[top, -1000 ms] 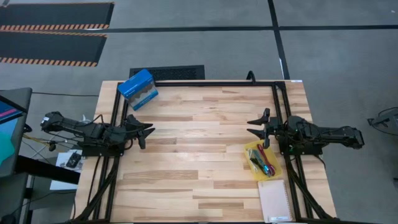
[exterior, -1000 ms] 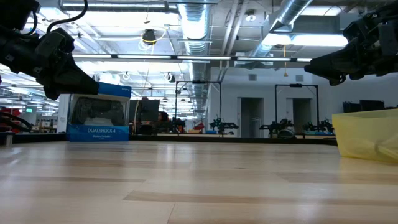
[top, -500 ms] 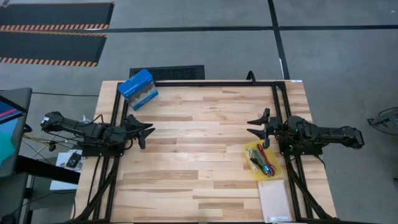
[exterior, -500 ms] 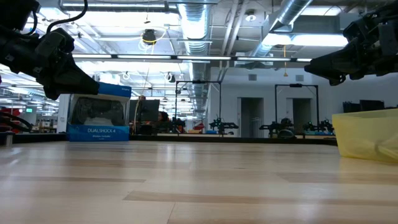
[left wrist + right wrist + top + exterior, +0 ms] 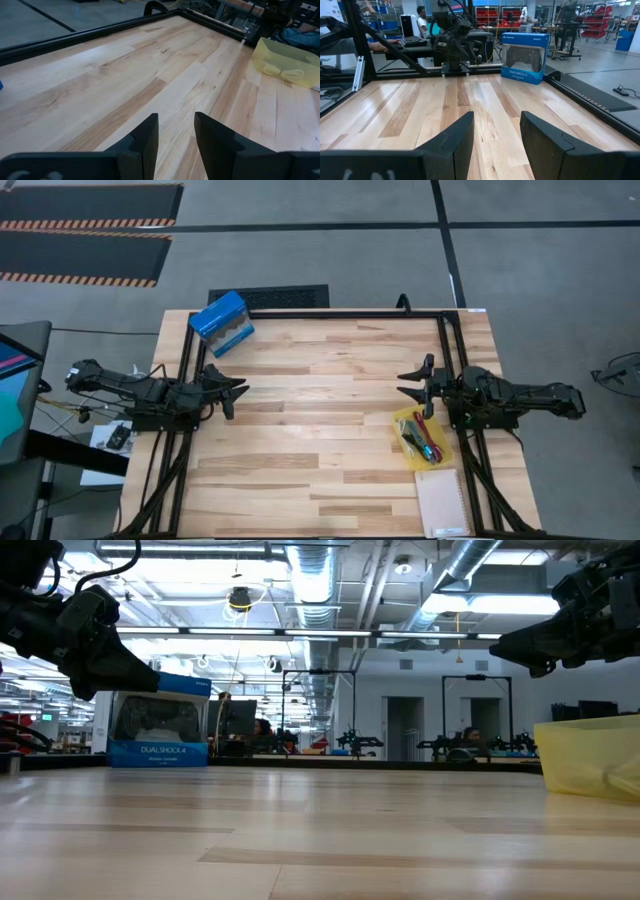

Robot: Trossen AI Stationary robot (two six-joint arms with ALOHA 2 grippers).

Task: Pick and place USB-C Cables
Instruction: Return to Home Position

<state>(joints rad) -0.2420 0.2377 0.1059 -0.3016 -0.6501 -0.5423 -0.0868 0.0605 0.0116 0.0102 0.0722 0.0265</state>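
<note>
We note the USB-C cables (image 5: pixel 422 438) lying lengthwise in the yellow bin (image 5: pixel 441 452), between the right gripper (image 5: pixel 403 383) and a notepad (image 5: pixel 441 502). Right gripper just beside them, spread, empty. Left gripper (image 5: pixel 240 388) also spread, well apart across the counter (image 5: pixel 320 430). We judge the right arm nearer.

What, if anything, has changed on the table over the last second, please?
Nothing visibly changed. The left gripper and right gripper hover where they were, jaws open and empty. The cables still lie in the bin, and the box has not moved.
</note>
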